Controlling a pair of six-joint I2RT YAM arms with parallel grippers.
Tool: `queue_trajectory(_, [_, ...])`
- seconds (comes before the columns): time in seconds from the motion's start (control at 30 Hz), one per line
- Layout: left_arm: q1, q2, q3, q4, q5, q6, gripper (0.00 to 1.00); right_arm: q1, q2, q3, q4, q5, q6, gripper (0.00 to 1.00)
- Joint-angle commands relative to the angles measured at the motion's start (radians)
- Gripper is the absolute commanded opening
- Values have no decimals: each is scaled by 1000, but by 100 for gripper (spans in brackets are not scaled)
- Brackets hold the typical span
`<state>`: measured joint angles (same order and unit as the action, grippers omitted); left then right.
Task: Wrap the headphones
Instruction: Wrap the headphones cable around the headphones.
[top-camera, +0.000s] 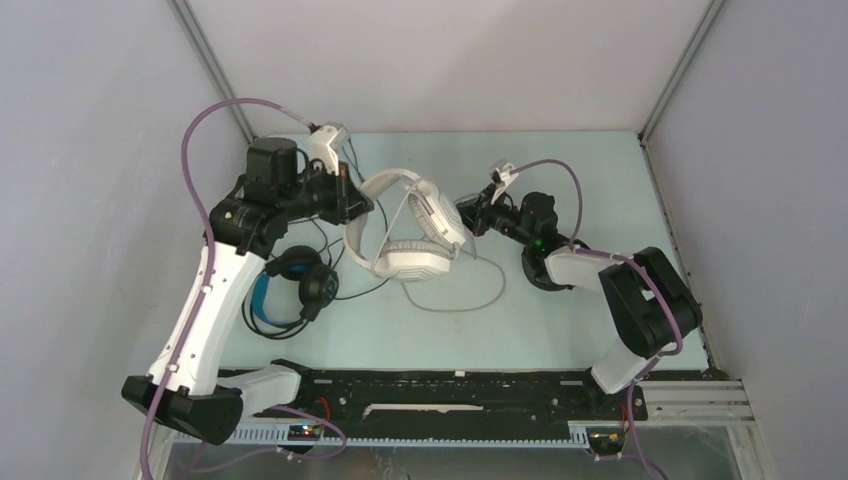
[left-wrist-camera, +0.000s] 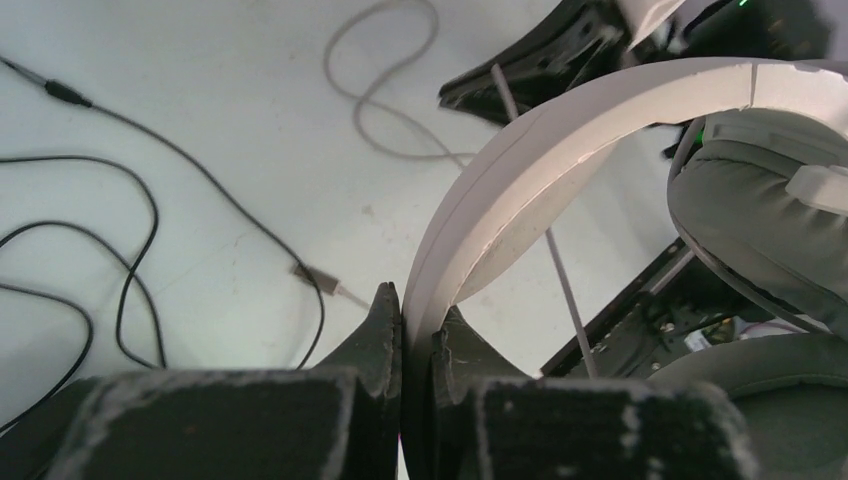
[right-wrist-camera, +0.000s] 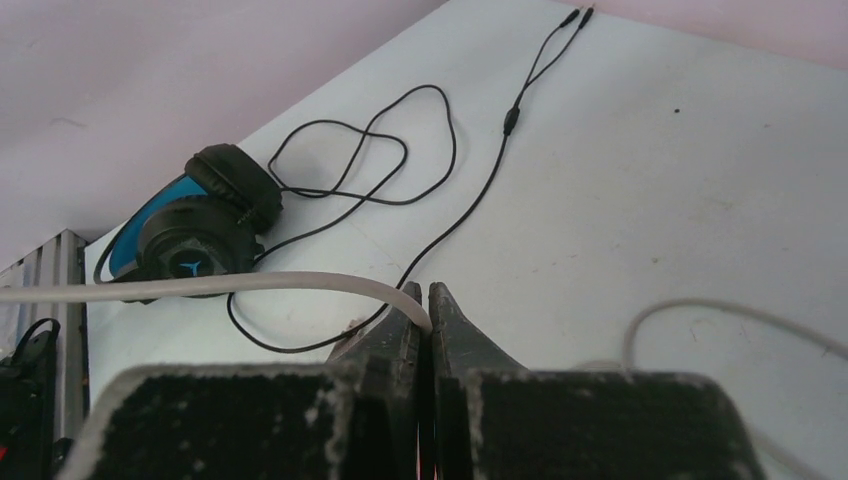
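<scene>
the left gripper (left-wrist-camera: 416, 318) pinches the thin edge of the white headband (left-wrist-camera: 560, 130), jaws closed hard on it, with a grey ear cushion (left-wrist-camera: 750, 215) hanging just right of its fingers and a strand of pale grey cable (left-wrist-camera: 563, 280) crossing the arch of the band just ahead; the right gripper (right-wrist-camera: 430, 305) is clamped on that same cable, which leaves its tips to the left. from overhead the two grippers face each other across the white-grey headphones (top-camera: 410, 235), which hang in the air between them, left jaws at the band, right jaws just beside a cup. further out from both, a slack loop of the grey cable lies loose on the table (top-camera: 560, 330). well beyond the right gripper, ahead and to its left, the blue-banded black headphones (right-wrist-camera: 190, 235) lie flat, their thin black cable (right-wrist-camera: 400, 190) sprawled in open curls. the job looks barely begun: at most one pass of cable over the white-grey band, most of it not yet wound, and the blue pair untouched; a third set cannot be made out
</scene>
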<state>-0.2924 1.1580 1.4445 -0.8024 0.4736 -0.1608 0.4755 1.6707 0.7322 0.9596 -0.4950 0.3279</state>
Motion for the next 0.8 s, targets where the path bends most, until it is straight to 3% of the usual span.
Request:
queue_trajectory(0.0, [-36, -19, -29, -48, -34, 106, 0, -38, -82, 117, -320, -22, -49, 0])
queue_trajectory(0.43, [-247, -13, -88, -19, -521, 359, 0, -66, -197, 375, -850, -179, -59, 0])
queue_trajectory(0.63, [-290, -18, -107, 45, -720, 422, 0, -66, -241, 432, -979, -257, 21, 0])
queue_trajectory(0.77, [-306, -21, -127, 89, -786, 455, 0, -57, -256, 441, -970, -350, 106, 0])
